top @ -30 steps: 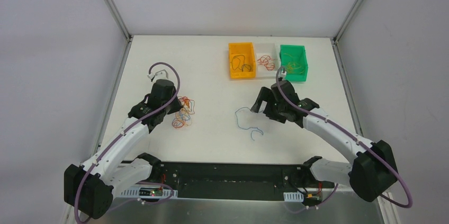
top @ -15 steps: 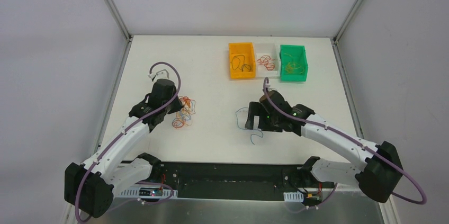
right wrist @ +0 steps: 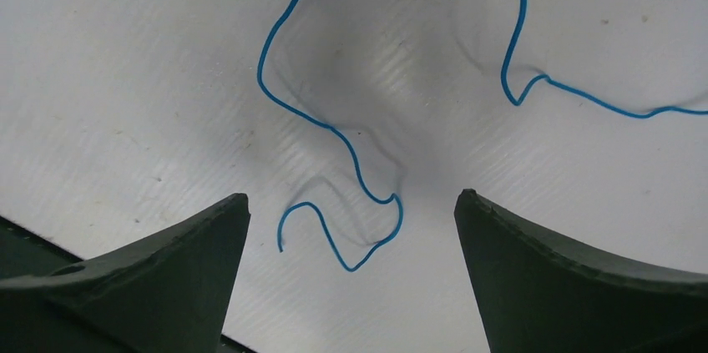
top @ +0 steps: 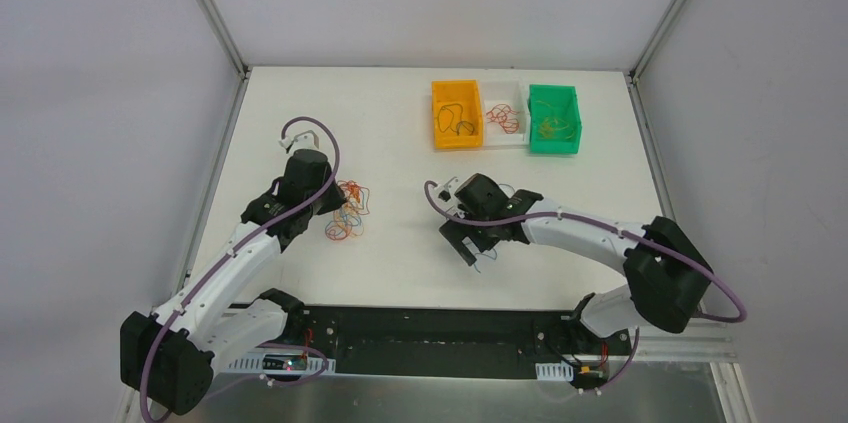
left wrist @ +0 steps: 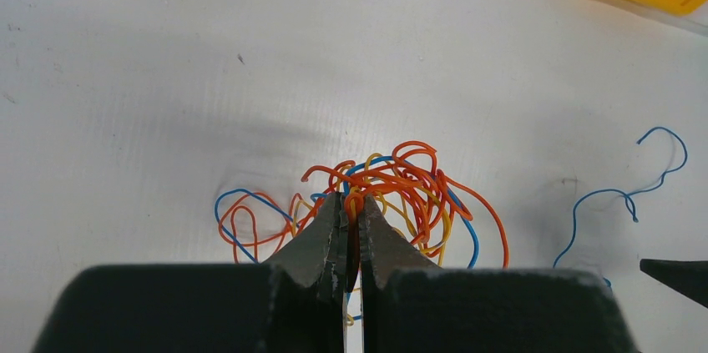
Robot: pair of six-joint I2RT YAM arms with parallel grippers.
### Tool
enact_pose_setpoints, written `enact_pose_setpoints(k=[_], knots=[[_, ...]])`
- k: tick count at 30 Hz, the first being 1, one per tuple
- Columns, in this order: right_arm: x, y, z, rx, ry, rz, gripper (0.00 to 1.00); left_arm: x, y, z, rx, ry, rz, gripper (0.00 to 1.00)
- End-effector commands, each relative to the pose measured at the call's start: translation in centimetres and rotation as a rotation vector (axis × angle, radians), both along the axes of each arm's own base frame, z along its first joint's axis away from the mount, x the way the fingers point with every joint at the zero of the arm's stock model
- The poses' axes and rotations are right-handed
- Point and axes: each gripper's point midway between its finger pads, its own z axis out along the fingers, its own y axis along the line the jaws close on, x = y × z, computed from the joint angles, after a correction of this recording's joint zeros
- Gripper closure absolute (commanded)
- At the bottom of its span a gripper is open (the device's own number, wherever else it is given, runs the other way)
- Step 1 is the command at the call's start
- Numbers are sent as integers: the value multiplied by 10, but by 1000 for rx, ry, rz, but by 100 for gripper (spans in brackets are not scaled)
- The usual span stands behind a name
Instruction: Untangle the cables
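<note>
The left gripper (left wrist: 351, 204) sits at the near edge of the tangled clump (top: 347, 213) with its fingers pressed together. An orange strand runs up between the tips, so it appears to pinch a few wires. This looks like an anchoring hold: it would keep the mass of orange, yellow and blue loops up off the table (top: 400, 123) while single strands are drawn out. The clump fans out just past the fingertips, mostly ahead and to the right of them.

A single blue cable (right wrist: 332, 128) lies loose on the table, well apart from the clump, toward the middle. It seems to be freed already and waiting to be picked up. The right gripper (right wrist: 352, 196) hangs over it with its fingers spread wide and holds nothing. In the right wrist view the cable's curled end lies between the two fingertips, nearer the left one and touching neither — a placement that suits closing on that end.

At the far side stand an orange bin (top: 437, 133), a white bin (top: 492, 128) and a green bin (top: 572, 103), each holding a few wires, probably sorted by colour.
</note>
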Motion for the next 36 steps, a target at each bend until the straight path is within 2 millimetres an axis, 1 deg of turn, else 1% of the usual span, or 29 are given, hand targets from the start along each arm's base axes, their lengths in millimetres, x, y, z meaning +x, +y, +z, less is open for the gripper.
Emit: enact_pose_setpoints(k=[1,5,9,16,20,24,27,28,30,32,34,35,36], knots=[[27,-3,2,-120,-112,146,3,9,3,17,6,-64,6,100],[46,-4,-3,-155,-178,157,4,9,2,16,4,-58,2,100],[59,-6,-7,-171,-182,168,4,8,1,15,1,-54,1,100],[76,3,-11,-74,-155,245,4,8,3,16,2,-61,7,100],[78,7,-18,-43,-79,301,4,9,3,16,4,-60,8,100],[78,11,-26,-3,-3,346,8,9,3,16,8,-58,8,100],[82,18,-29,33,32,363,10,9,3,15,10,-56,9,100],[83,20,-29,33,46,369,13,9,3,15,10,-56,8,100],[84,20,-33,24,87,369,22,9,3,15,13,-55,6,100],[83,20,-36,12,126,360,36,9,4,15,15,-58,5,100],[83,22,-33,28,140,326,49,9,5,16,18,-63,11,100],[81,25,-29,49,144,318,58,8,6,16,19,-66,12,100],[82,28,-25,72,137,300,71,8,6,17,19,-70,14,100]])
